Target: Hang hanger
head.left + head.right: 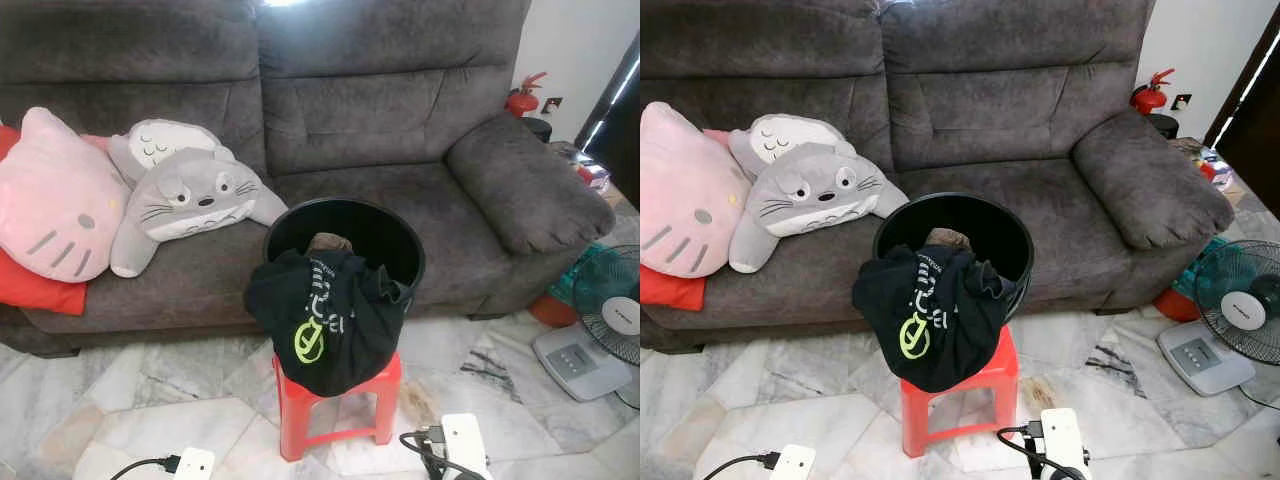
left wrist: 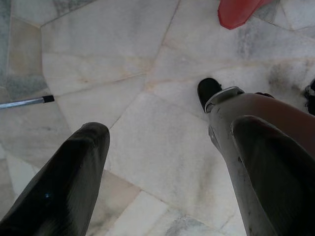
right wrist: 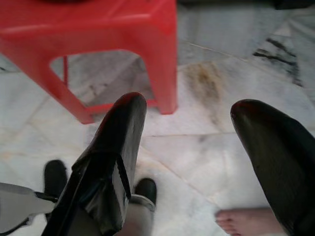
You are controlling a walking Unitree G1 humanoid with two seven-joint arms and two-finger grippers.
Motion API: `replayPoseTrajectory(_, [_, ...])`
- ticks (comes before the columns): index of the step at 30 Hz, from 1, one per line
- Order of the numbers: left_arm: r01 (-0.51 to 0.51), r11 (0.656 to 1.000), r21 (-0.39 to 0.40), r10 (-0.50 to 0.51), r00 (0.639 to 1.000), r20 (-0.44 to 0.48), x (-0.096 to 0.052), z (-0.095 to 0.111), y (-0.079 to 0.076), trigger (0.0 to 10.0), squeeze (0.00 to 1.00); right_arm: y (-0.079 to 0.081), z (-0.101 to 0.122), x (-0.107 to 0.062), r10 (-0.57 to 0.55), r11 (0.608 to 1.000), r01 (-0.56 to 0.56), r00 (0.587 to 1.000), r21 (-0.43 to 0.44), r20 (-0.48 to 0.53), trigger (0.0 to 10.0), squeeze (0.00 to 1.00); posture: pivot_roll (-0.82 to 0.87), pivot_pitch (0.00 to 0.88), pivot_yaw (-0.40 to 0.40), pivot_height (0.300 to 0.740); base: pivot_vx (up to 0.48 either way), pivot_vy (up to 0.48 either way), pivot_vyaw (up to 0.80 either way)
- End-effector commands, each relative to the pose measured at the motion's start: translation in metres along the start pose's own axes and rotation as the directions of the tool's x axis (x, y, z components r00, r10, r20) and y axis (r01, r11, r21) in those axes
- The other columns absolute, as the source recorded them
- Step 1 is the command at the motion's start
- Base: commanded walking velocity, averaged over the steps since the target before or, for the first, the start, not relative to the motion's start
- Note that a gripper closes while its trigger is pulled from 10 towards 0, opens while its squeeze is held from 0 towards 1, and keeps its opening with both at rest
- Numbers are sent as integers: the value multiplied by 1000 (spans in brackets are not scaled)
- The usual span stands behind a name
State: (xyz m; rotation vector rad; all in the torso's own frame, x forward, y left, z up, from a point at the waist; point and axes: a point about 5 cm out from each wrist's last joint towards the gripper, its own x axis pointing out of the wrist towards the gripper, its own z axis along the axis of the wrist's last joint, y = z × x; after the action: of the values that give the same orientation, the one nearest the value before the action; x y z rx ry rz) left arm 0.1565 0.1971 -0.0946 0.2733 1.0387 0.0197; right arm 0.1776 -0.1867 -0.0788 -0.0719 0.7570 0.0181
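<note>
A black bucket [image 1: 395, 240] stands on a red plastic stool [image 1: 290, 400] in front of the sofa. A black T-shirt with a green and white print [image 1: 325, 325] is draped over the bucket's near rim and hangs down over the stool. Something brown [image 1: 330, 241] sticks up inside the bucket. My left gripper [image 2: 170, 128] hangs low over the marble floor, open and holding nothing. My right gripper [image 3: 189, 103] is also low, open and holding nothing, pointing at the stool's legs [image 3: 167, 73].
A grey sofa [image 1: 400, 110] carries a pink cat cushion [image 1: 55, 200] and a grey plush [image 1: 195, 195]. A floor fan [image 1: 610, 310] stands at the right and a fire extinguisher [image 1: 522, 98] behind the armrest. A person's bare foot [image 3: 241, 221] is near my right gripper.
</note>
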Motion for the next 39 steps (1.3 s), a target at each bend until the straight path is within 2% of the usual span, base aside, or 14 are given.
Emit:
replayPoseTrajectory(1, [-5, 1000, 17, 5, 1000, 4, 0, 2, 0, 10000, 0, 1, 4, 1, 15, 1000, -16, 1000, 26, 25, 10000, 0, -148, 47, -12, 740, 0, 0, 0])
replayPoseTrajectory(5, [-4, 1000, 22, 4, 1000, 7, 1, 3, 1, 10000, 0, 4, 4, 1, 53, 991, -57, 998, 120, 37, 10000, 0, -153, 48, -10, 740, 0, 0, 0])
replayPoseTrajectory(13, [-6, 1000, 21, 6, 1000, 10, 1, 4, 1, 10000, 0, 7, 4, 0, 98, 972, -108, 993, 210, 61, 10000, 0, -157, 45, -13, 740, 0, 0, 0])
replayPoseTrajectory(14, [-7, 1000, 22, 7, 1000, 10, 1, 4, 1, 10000, 0, 0, 10, -7, 104, 962, -149, 975, 228, 197, 10000, 0, -167, 40, -13, 740, 0, 0, 0])
replayPoseTrajectory(15, [-7, 1000, 23, 7, 1000, 10, 1, 4, 1, 10000, 0, -13, 20, -25, 83, 968, -156, 939, 198, 335, 10000, 0, -167, 40, -13, 740, 0, 0, 0])
replayPoseTrajectory(16, [-7, 1000, 24, 6, 1000, 10, 1, 5, 1, 10000, 0, -20, 39, -63, 70, 976, -160, 870, 144, 489, 10000, 0, -169, 40, -14, 740, 0, 0, 0])
replayPoseTrajectory(19, [-7, 1000, 25, 7, 1000, 11, 1, 5, 2, 10000, 0, -29, 49, -79, 19, 992, -82, 851, 97, 526, 10000, 0, -171, 38, -15, 740, 0, 0, 0])
replayPoseTrajectory(22, [-9, 1000, 25, 9, 1000, 12, 1, 5, 2, 10000, 0, -27, 59, -89, 25, 994, -80, 819, 71, 574, 10000, 0, -172, 37, -17, 740, 0, 0, 0])
replayPoseTrajectory(24, [-10, 1000, 24, 9, 1000, 12, 1, 5, 2, 10000, 0, -25, 62, -93, 18, 993, -84, 816, 88, 578, 10000, 0, -168, 33, -18, 740, 0, 0, 0])
replayPoseTrajectory(27, [-10, 1000, 26, 10, 1000, 12, 1, 5, 2, 10000, 0, -19, 68, -110, 48, 986, -129, 827, 105, 560, 10000, 0, -183, 28, -11, 740, 0, 0, 0])
replayPoseTrajectory(30, [-7, 999, 33, 7, 1000, 10, 1, 5, 2, 10000, 0, -20, 68, -112, 63, 978, -160, 836, 133, 545, 10000, 0, -185, 25, -10, 740, 0, 0, 0])
replayPoseTrajectory(35, [-6, 999, 35, 6, 1000, 14, 1, 5, 1, 10000, 0, -24, 80, -101, 113, 940, -272, 816, 204, 567, 10000, 0, -181, 14, -12, 740, 0, 0, 0])
replayPoseTrajectory(38, [-7, 999, 36, 6, 1000, 13, 1, 5, 1, 10000, 0, -24, 82, -98, 134, 936, -291, 815, 198, 563, 10000, 0, -181, 3, -10, 740, 0, 0, 0])
replayPoseTrajectory(39, [-6, 999, 38, 6, 1000, 13, 1, 5, 0, 10000, 0, -21, 87, -93, 208, 908, -373, 798, 192, 565, 10000, 0, -181, 2, -9, 740, 0, 0, 0])
